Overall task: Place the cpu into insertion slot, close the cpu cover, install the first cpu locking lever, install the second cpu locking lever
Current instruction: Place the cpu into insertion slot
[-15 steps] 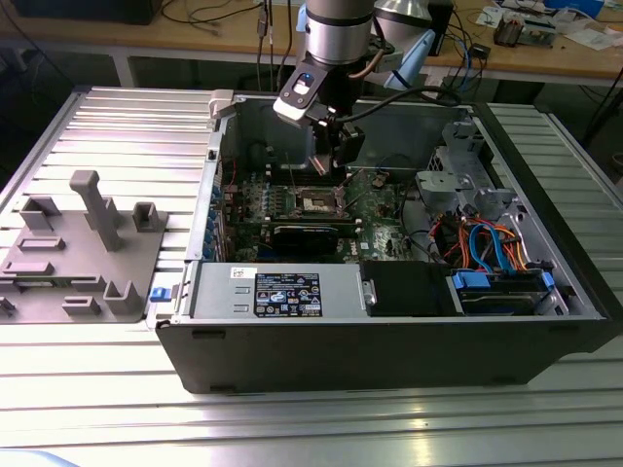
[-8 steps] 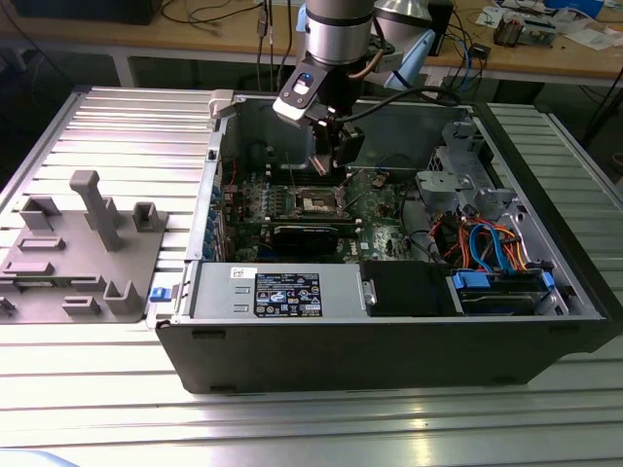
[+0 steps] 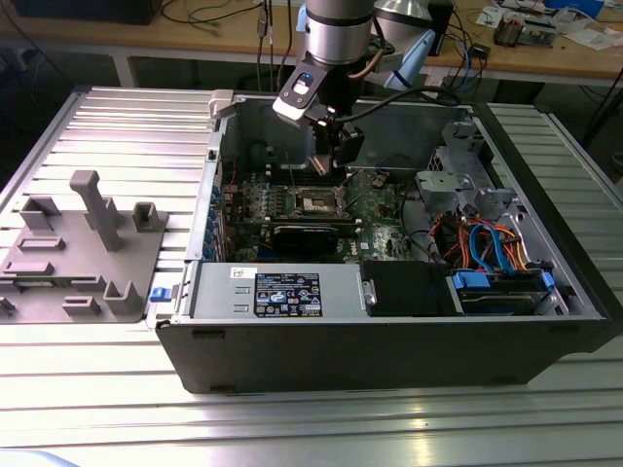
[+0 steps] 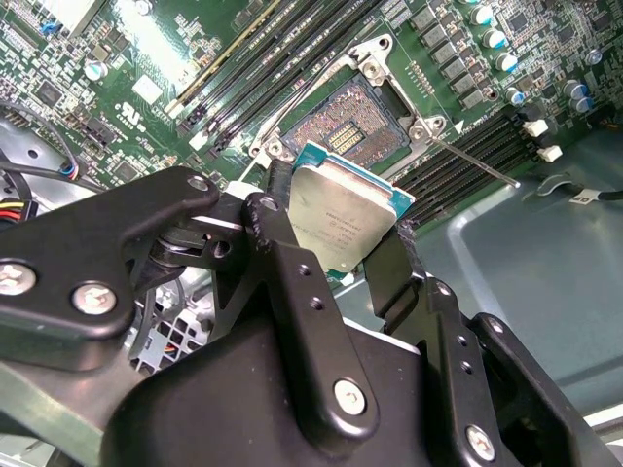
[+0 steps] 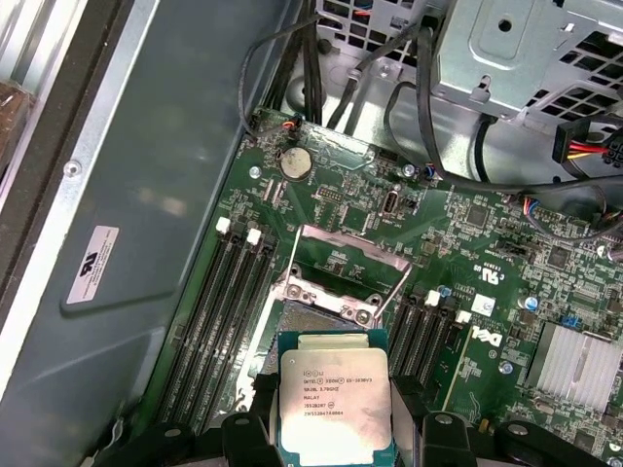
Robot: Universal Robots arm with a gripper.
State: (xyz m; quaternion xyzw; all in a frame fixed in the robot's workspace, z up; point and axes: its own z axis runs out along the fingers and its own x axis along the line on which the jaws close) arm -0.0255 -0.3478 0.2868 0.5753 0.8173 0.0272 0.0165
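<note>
Silver-topped square cpu (image 4: 346,219) clamped in my black gripper (image 4: 336,243).
I see it hanging over the silver-rimmed insertion slot (image 4: 365,122), inside an open black computer case (image 3: 389,350) on a ribbed aluminium table (image 3: 97,126).

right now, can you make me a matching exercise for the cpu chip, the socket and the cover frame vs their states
Things:
1. small flat square silver-topped cpu
2. square dark-centred insertion slot with silvery rim
3. thin silvery metal cpu cover frame
States:
A. swung up open
B. empty, uncovered
C. gripped in the black hand
Pairs: 1-C, 2-B, 3-A
</note>
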